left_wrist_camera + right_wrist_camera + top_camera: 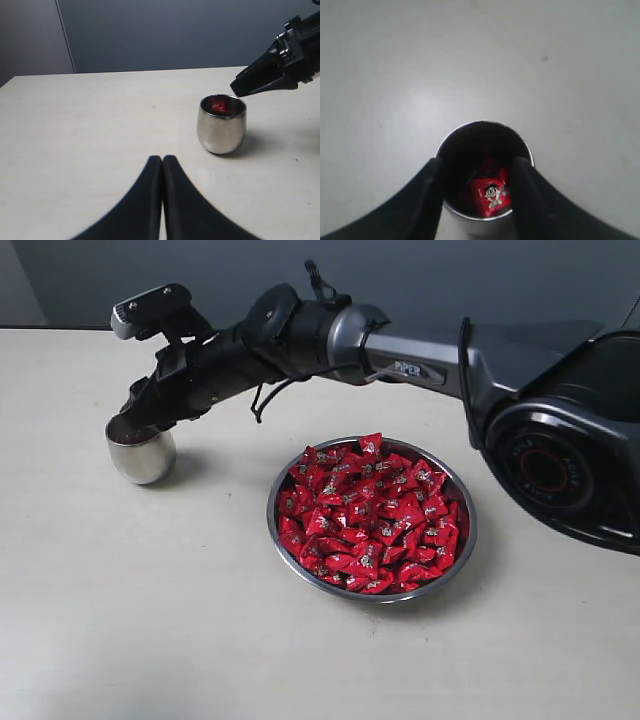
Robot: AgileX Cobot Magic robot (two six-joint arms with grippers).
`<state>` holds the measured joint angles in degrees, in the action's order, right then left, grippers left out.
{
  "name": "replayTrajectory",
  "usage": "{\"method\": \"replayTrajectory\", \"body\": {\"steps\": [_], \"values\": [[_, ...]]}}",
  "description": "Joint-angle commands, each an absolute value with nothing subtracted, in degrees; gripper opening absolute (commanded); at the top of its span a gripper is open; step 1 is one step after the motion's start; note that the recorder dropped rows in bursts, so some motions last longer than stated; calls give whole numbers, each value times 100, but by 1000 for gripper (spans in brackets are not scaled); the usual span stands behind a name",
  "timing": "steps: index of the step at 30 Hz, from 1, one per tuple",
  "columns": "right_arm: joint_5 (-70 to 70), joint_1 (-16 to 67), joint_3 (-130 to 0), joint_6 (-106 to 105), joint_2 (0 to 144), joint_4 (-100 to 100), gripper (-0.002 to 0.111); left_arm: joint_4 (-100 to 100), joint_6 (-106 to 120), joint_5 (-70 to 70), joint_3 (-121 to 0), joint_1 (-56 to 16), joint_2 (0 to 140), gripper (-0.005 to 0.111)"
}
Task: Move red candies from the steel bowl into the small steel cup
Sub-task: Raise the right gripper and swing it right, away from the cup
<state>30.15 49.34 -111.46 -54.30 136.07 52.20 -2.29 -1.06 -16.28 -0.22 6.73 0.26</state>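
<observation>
One red candy (490, 192) was seen lying inside the small steel cup (142, 455), a cartoon face printed on it, as the right wrist view showed. Whether more candies lay beneath it could not be told, since the cup's inside was dark. The cup was stood upright on the bench (150, 640), to the left of the steel bowl (372, 597) in the exterior view and apart from it. The bowl was heaped with many red candies (370, 515), which filled it nearly to the rim.

The right claw (135, 425) was held just over the cup's mouth, its arm (420, 365) stretched across the bench behind the bowl. Its two fingers (432, 200) were spread apart — one at either side of the opening — and nothing was gripped between them. The fingertips appeared to sit level with the rim or just above it; contact with the steel could not be confirmed from these views.

The left claw (162, 160) was seen well above the bench, with the cup standing ahead of it and clear of it. Its fingers were pressed together along their length — no gap was visible — and nothing was held in them.
</observation>
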Motion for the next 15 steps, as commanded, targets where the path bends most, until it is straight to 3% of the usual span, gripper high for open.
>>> {"method": "replayTrajectory", "body": {"steps": [1, 10, 15], "values": [[3135, 4910, -11174, -4452, 13123, 4141, 24, -218, -113, -1631, 0, 677, 0, 0], [3822, 4421, -11026, -2950, 12295, 3165, 20, -218, -113, -1631, 0, 677, 0, 0], [3268, 3882, -9728, -2613, 11299, 2996, 20, -218, -113, -1631, 0, 677, 0, 0]]}}
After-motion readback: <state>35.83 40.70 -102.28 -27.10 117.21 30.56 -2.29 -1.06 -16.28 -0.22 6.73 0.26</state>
